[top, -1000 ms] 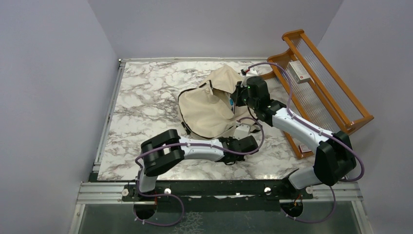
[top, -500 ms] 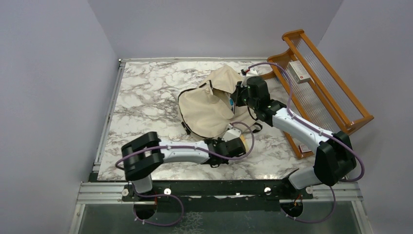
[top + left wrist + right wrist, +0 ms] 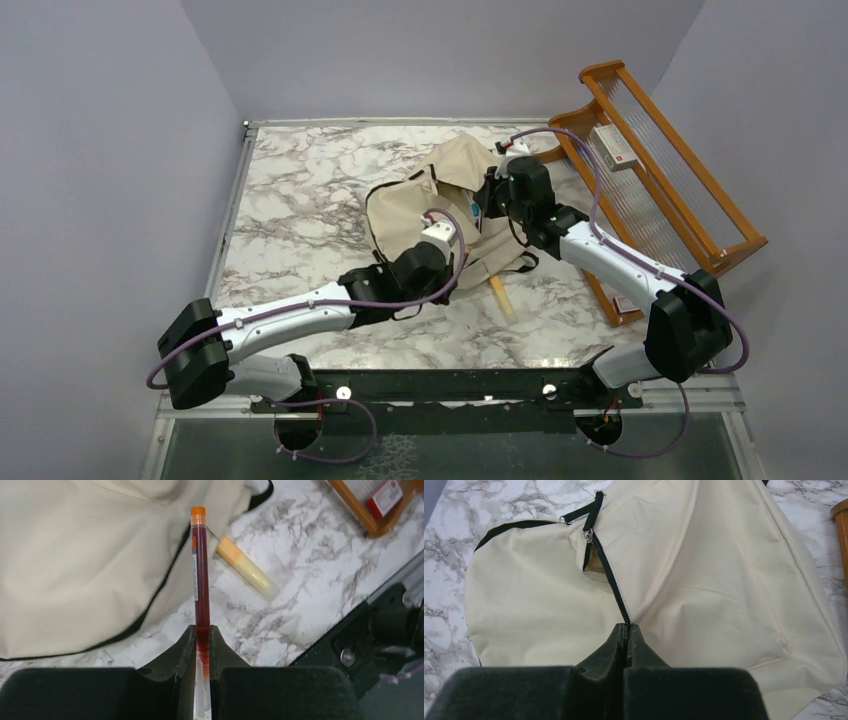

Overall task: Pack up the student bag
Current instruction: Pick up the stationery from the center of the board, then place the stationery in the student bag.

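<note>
The student bag (image 3: 410, 215) is a cream backpack with black zippers, lying mid-table; it also shows in the left wrist view (image 3: 75, 555) and the right wrist view (image 3: 724, 570). My left gripper (image 3: 452, 280) (image 3: 201, 632) is shut on a red pen with an orange cap (image 3: 201, 570), held over the bag's near right edge. My right gripper (image 3: 480, 205) (image 3: 626, 630) is shut on the bag's black zipper edge (image 3: 611, 587) and holds the fabric raised. The zipper's opening shows as a narrow gap.
A pale yellow tube (image 3: 500, 296) (image 3: 245, 567) lies on the marble just right of the bag. A wooden rack (image 3: 660, 170) stands at the right with a white and red box (image 3: 612, 146) in it. The black base rail (image 3: 450, 385) runs along the near edge.
My left arm has swung left and back, carrying the red pen up over the bag's near edge. The yellow tube now lies uncovered. The right arm has not moved.
</note>
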`<state>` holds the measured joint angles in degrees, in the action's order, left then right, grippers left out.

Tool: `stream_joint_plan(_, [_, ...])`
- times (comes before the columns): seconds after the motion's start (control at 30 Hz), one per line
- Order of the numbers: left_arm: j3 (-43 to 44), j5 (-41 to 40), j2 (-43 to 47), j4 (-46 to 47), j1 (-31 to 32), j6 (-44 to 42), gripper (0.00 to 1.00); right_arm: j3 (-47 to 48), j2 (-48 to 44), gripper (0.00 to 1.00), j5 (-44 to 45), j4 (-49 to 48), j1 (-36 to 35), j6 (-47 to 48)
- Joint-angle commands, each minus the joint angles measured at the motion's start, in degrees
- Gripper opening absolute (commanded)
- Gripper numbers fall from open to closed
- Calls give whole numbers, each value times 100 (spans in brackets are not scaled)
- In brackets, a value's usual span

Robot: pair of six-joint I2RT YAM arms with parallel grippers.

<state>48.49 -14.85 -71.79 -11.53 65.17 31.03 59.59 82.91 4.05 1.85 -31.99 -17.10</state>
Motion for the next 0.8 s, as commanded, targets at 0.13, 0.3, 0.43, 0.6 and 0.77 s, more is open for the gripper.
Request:
stream_joint_plan(0.13, [436, 1103, -451, 607, -1378, 563, 0, 42, -183, 1, -52, 43, -44, -115])
stream_joint_plan(0.3, [779, 1444, -1086, 953, -1823, 916, 0, 22, -208, 1, -63, 49, -44, -141])
stream_joint_plan(0.43, [908, 1685, -1636, 1531, -2207, 1276, 0, -13, -228, 1, -169, -14, -45, -236])
stream_joint_plan(0.6, [1242, 1656, -2415, 2367, -2579, 1607, 0, -41, -200, 0, -362, -66, -44, -407])
stream_joint_plan(0.77, [2279, 1616, -3343, 2831, -2827, 1683, 0, -44, -130, 1, -552, -70, -45, -497])
